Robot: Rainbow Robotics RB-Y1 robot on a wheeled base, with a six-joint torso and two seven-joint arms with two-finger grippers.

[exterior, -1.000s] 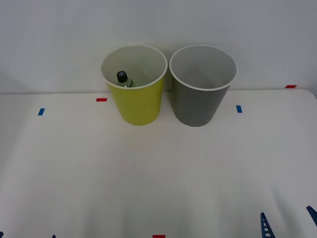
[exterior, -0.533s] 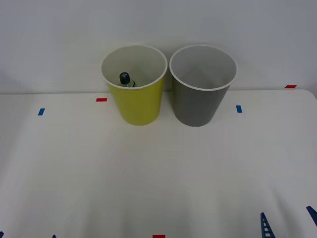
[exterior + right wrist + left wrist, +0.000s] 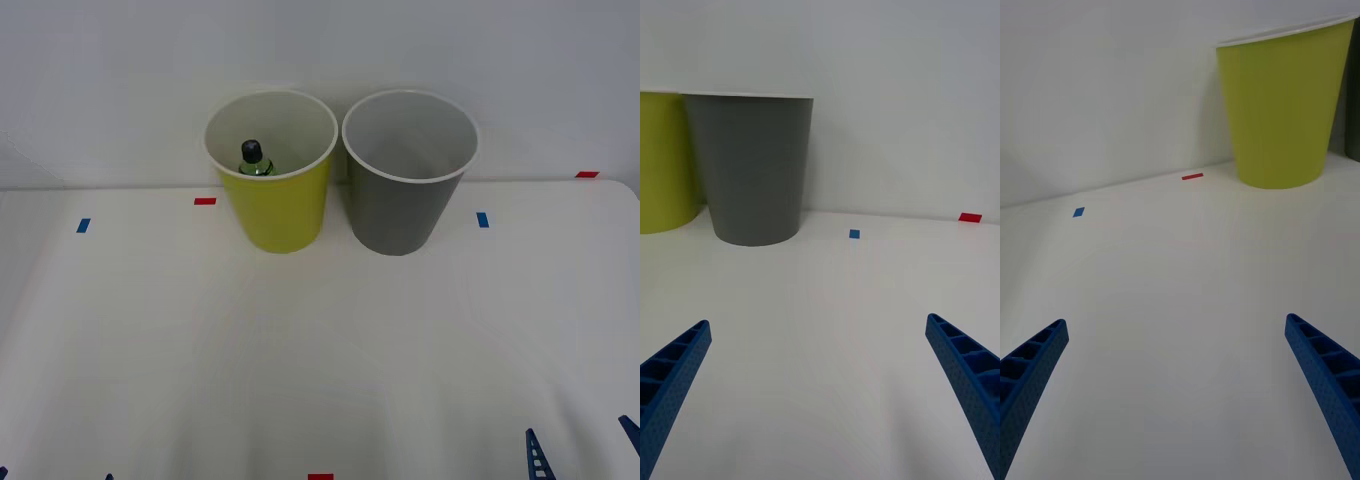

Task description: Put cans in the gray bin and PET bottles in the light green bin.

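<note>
Clear plastic with a bright green label and a black screw cap: PET bottle stands roughly upright inside the light green bin, near the wall on the robot's left. Cap and shoulder show above the near rim; the lower body is hidden by the bin wall.

Gray bin sits just beside the green one, on the robot's right, rims nearly touching. Its pale inside shows nothing as far as the front view reaches; the bottom is hidden.

Both bins stand at the far edge of the white desk. Small red and blue tape marks dot its surface. No cans or other bottles lie on it.

Step, as judged: bottle sorted, drop done. Nothing is waiting to be picked, so the next move calls only for the arms to hold clear, unless a can is brought in for the gray bin.

Right tool: low over the near desk, fingers spread wide, holding nothing. Left tool: likewise low, spread wide and empty, facing the green bin.
</note>
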